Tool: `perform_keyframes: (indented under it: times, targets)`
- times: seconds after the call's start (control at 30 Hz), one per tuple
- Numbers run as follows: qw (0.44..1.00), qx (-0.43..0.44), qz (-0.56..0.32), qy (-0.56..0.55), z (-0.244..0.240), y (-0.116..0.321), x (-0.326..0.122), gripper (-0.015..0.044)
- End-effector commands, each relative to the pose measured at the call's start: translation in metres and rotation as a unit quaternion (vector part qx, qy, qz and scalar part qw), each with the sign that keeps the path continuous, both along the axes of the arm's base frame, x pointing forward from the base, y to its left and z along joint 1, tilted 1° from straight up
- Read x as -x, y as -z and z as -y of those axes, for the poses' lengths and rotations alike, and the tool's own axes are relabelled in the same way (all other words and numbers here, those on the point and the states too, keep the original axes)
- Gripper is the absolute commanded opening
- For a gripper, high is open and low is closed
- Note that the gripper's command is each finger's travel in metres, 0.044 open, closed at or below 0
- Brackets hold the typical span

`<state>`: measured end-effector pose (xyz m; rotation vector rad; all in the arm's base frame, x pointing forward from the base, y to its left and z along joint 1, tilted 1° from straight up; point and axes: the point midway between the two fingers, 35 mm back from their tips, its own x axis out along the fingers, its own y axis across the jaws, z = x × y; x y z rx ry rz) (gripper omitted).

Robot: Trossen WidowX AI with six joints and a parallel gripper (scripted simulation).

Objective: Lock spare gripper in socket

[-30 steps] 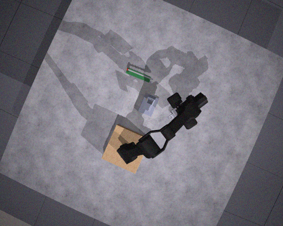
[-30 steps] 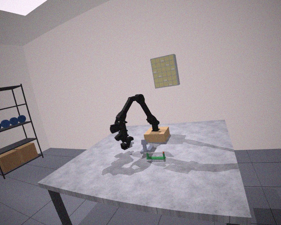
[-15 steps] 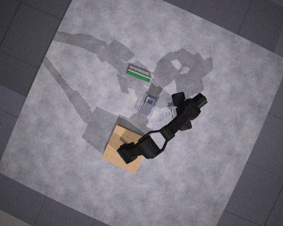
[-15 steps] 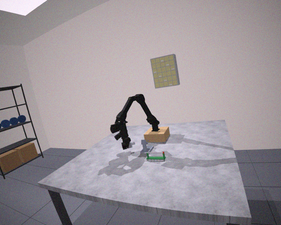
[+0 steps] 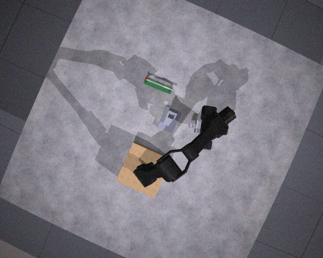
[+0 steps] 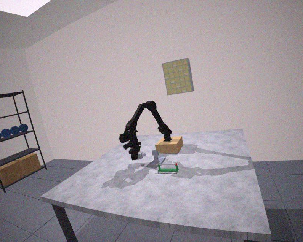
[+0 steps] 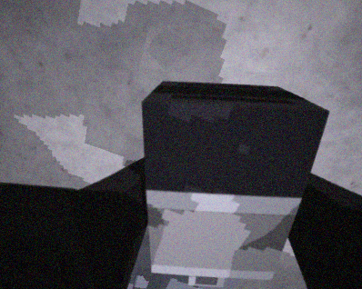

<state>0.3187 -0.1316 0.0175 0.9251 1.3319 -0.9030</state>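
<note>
My gripper (image 5: 203, 127) (image 6: 135, 152) (image 7: 214, 163) is shut on the spare gripper (image 5: 197, 126) (image 6: 140, 155) (image 7: 234, 150), a pale body with a dark block, and appears to hold it above the table. In the wrist view its dark block and pale part show between my black fingers. Its small spigot (image 5: 190, 125) (image 6: 144, 154) points toward the blue-grey mount (image 5: 167, 122) (image 6: 155, 153). The mount's socket (image 5: 171, 115) shows a dark opening, with no pin seen through it. The pale lock pin (image 5: 160, 84) (image 6: 167, 164) lies along a green rack (image 5: 157, 86) (image 6: 167, 170), with red at one end.
The arm's wooden base block (image 5: 125, 173) (image 6: 167, 148) stands behind the mount. The mount lies between my gripper and the rack in the overhead view. Arm shadows fall across the grey table (image 5: 86, 222) (image 6: 198, 202).
</note>
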Motion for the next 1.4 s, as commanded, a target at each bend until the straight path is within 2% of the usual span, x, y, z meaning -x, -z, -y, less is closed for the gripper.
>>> perform_keyframes:
  times: [0.0,0.67,1.37]
  targets:
    - [0.999,-0.001,0.002,0.045,-0.0003,-0.0010,0.0002,0.0000]
    - [0.957,-0.010,0.004,0.288,-0.0024,-0.0020,0.0042,0.0000]
    - [0.851,-0.019,0.006,0.524,-0.0045,-0.0029,0.0085,0.0000]
